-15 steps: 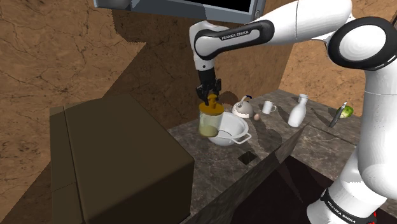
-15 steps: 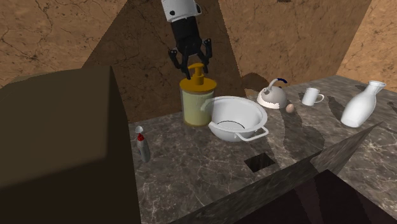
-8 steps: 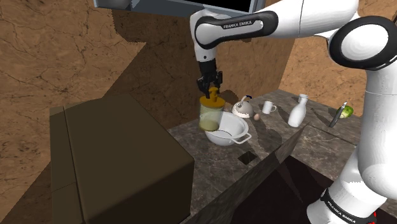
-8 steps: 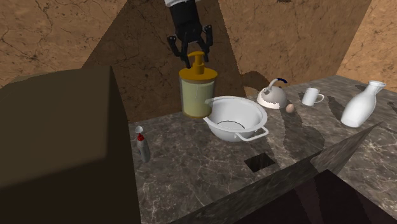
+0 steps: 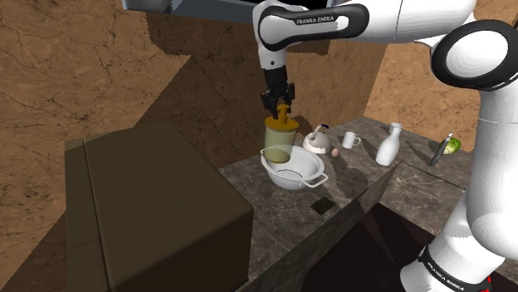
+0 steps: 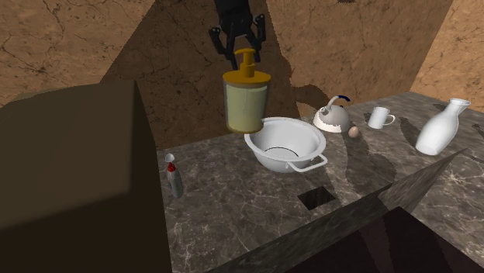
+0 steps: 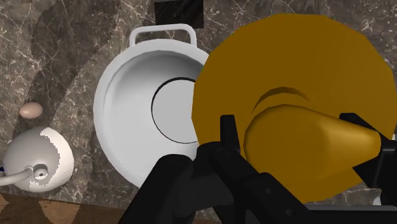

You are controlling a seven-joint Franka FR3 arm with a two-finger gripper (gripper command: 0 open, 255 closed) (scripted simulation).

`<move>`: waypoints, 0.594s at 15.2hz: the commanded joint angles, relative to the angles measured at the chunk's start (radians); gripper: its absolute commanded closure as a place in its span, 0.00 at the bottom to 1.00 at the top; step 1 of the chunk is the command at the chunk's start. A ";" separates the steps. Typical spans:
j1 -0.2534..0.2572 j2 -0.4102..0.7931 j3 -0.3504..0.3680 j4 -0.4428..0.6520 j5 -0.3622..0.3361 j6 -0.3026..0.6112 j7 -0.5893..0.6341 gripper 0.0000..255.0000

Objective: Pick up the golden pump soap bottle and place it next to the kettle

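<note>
Firmly, the tool (image 6: 242, 53) grips the pump of the golden soap bottle (image 6: 245, 105), which hangs straight below it.

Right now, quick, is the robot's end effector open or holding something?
End effector: shut on the golden pump soap bottle, gripping its pump top.

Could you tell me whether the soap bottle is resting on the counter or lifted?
Lifted: the gripper clasps the bottle by its top, and it hangs upright, base above the counter.
</note>
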 commanded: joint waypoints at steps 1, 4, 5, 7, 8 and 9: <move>-0.026 -0.021 -0.013 -0.031 -0.003 0.016 -0.036 1.00; -0.069 -0.050 -0.037 -0.073 -0.009 0.040 -0.098 1.00; -0.083 -0.057 -0.045 -0.083 -0.011 0.047 -0.119 1.00; -0.111 -0.068 -0.061 -0.101 -0.016 0.060 -0.161 1.00; -0.124 -0.073 -0.069 -0.107 -0.018 0.066 -0.182 1.00; -0.138 -0.076 -0.078 -0.112 -0.020 0.072 -0.203 1.00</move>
